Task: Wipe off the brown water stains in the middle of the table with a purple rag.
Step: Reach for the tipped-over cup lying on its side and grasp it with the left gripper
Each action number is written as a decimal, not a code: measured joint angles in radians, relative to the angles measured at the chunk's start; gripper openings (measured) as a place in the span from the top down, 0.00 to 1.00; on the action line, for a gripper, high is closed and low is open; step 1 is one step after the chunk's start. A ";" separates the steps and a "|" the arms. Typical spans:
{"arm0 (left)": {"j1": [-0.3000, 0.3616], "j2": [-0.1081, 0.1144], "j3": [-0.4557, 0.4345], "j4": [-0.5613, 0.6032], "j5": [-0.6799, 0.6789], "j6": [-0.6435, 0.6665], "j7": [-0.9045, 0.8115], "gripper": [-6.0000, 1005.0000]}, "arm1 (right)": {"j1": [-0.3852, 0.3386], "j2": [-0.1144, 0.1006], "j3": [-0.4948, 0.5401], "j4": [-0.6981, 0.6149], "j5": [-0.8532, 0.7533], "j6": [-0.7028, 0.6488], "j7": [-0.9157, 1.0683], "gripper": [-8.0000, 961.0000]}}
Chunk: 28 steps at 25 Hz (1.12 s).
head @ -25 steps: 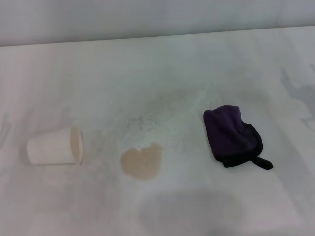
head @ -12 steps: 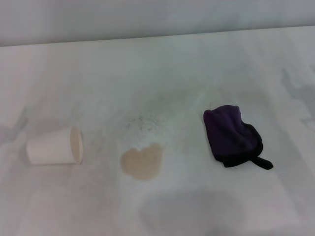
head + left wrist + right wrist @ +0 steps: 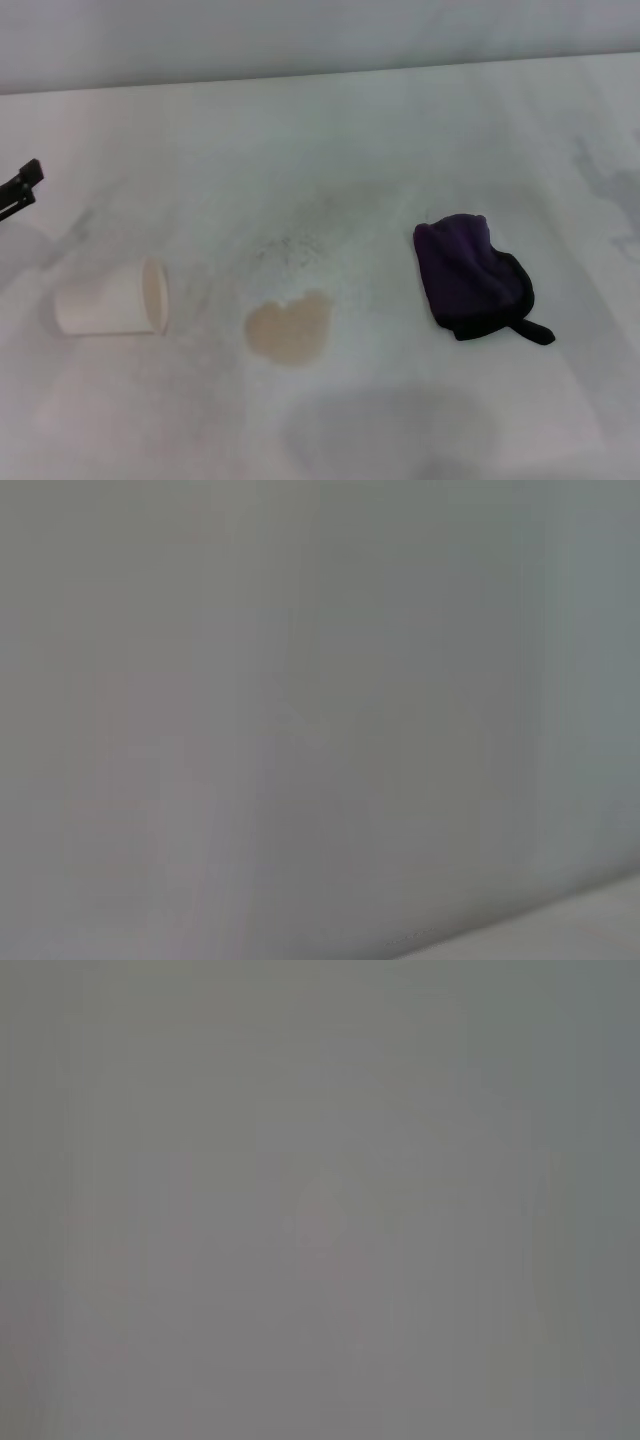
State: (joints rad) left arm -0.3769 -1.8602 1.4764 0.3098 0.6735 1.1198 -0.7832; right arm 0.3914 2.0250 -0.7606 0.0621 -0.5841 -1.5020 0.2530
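Note:
The brown water stain [image 3: 289, 331] is a flat tan, heart-shaped patch on the white table [image 3: 330, 150], near the middle front. The purple rag [image 3: 470, 275] lies crumpled to its right, with black edging and a short black tab pointing right. Nothing touches either one. The black tip of my left gripper [image 3: 21, 187] shows at the far left edge of the head view, above and behind the paper cup, well away from the stain and the rag. My right gripper is out of view. The right wrist view shows only blank grey; the left also shows a pale edge at the lower right.
A white paper cup [image 3: 111, 298] lies on its side left of the stain, mouth facing the stain. A faint grey speckled smudge [image 3: 290, 245] sits just behind the stain. Grey shadows fall at the table's right side and front.
The tip of my left gripper has come into the head view at the left edge; it was out of view before. The stain, the rag and the cup have not moved.

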 joint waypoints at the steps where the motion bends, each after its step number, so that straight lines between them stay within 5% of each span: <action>1: -0.003 0.011 -0.002 0.024 0.036 -0.008 -0.025 0.11 | 0.001 0.000 0.007 0.000 0.001 0.002 0.000 0.09; 7: 0.001 0.084 -0.017 0.308 0.388 -0.073 -0.338 0.11 | 0.006 0.000 0.067 0.002 0.002 0.030 0.000 0.09; 10: 0.007 0.090 -0.060 0.453 0.604 -0.066 -0.473 0.11 | 0.011 0.001 0.073 0.003 0.002 0.038 0.000 0.09; 13: 0.007 0.069 -0.136 0.602 0.893 -0.017 -0.638 0.11 | 0.017 0.001 0.073 0.003 0.003 0.040 0.000 0.09; 17: 0.003 0.001 -0.246 0.775 1.230 0.124 -0.755 0.11 | 0.022 0.001 0.077 0.003 0.003 0.060 0.000 0.09; 22: -0.001 -0.066 -0.348 0.929 1.426 0.291 -0.789 0.11 | 0.028 0.001 0.112 0.003 0.003 0.094 0.000 0.09; 28: -0.019 -0.062 -0.362 1.024 1.503 0.449 -0.817 0.12 | 0.030 0.001 0.132 0.002 0.003 0.102 0.004 0.09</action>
State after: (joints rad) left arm -0.3955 -1.9222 1.1146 1.3338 2.1767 1.5689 -1.6006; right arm 0.4210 2.0265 -0.6289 0.0644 -0.5814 -1.3996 0.2573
